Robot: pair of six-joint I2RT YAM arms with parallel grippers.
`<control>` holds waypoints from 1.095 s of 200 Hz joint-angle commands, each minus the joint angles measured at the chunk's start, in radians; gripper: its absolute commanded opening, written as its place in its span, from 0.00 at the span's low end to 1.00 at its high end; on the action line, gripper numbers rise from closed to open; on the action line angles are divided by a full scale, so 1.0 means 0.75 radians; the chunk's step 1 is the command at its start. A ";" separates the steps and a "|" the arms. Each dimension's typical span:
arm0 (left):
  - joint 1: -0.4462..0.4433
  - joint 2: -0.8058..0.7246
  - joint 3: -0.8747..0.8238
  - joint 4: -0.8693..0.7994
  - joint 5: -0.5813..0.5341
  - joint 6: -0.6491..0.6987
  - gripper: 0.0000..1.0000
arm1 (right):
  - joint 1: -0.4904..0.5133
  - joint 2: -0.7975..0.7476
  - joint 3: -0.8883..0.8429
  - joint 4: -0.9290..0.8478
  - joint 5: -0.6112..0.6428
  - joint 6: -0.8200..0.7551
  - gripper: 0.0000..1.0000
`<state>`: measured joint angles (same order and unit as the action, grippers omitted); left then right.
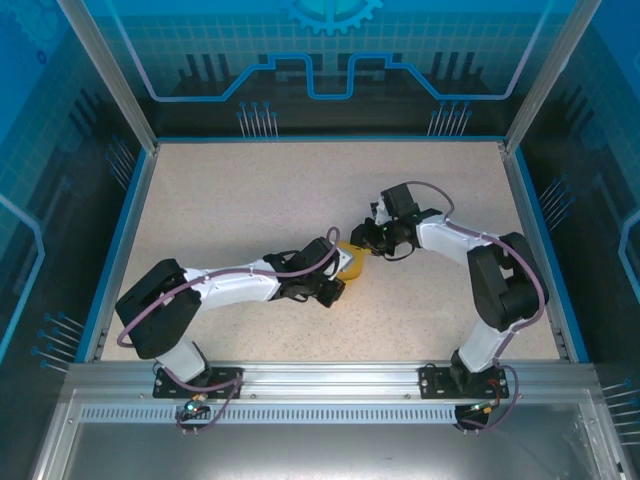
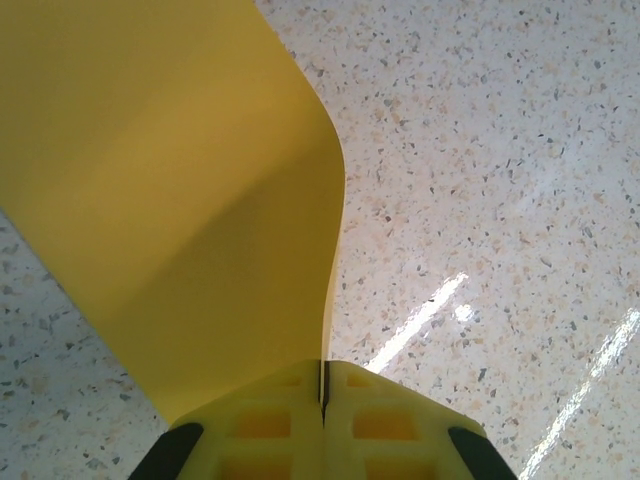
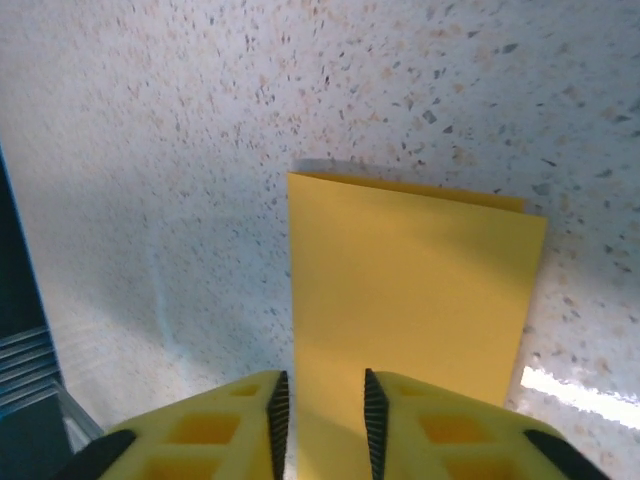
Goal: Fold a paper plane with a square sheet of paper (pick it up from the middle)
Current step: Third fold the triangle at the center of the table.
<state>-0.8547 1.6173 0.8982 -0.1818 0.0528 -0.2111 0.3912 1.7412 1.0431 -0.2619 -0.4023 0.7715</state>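
square sheet of paper (image 3: 410, 280): folded, mid-desk (image 1: 250, 190), between both claws.
left claw (image 2: 323, 378): we see it clamped tight on the paper's edge.
right claw (image 3: 322, 400): jaws slightly apart over the paper, gripping nothing.

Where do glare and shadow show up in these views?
Left wrist: glare streaks on the table right of the paper sheet, whose lower half is shaded. Right wrist: one glare patch by the sheet's right edge, table dim at left. Top external: evenly lit.

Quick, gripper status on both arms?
Left gripper: closed, pinching the edge of the paper.
Right gripper: slightly open, jaws apart over the paper, not clamping it.
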 commanded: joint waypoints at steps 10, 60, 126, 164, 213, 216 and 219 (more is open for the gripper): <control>0.023 -0.046 -0.015 0.001 0.092 -0.021 0.00 | 0.035 0.095 0.064 -0.042 -0.047 -0.020 0.11; 0.058 -0.030 0.001 -0.014 0.138 -0.020 0.00 | 0.057 0.207 0.099 -0.073 -0.056 -0.075 0.06; 0.120 0.056 0.053 -0.054 0.209 0.001 0.00 | 0.109 0.324 0.222 -0.299 0.125 -0.213 0.04; 0.187 0.089 0.090 -0.074 0.247 0.008 0.00 | 0.128 0.343 0.260 -0.356 0.172 -0.243 0.04; 0.225 0.153 0.137 -0.111 0.273 0.028 0.00 | 0.129 0.335 0.277 -0.385 0.195 -0.257 0.05; 0.226 0.157 0.139 -0.115 0.272 0.029 0.00 | 0.129 0.334 0.278 -0.387 0.194 -0.258 0.04; 0.227 0.161 0.142 -0.118 0.271 0.030 0.00 | 0.129 0.335 0.278 -0.388 0.196 -0.258 0.05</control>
<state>-0.6941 1.7050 0.9691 -0.2317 0.2195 -0.2073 0.4744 1.9705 1.2385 -0.4797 -0.2905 0.6003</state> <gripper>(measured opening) 0.061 0.045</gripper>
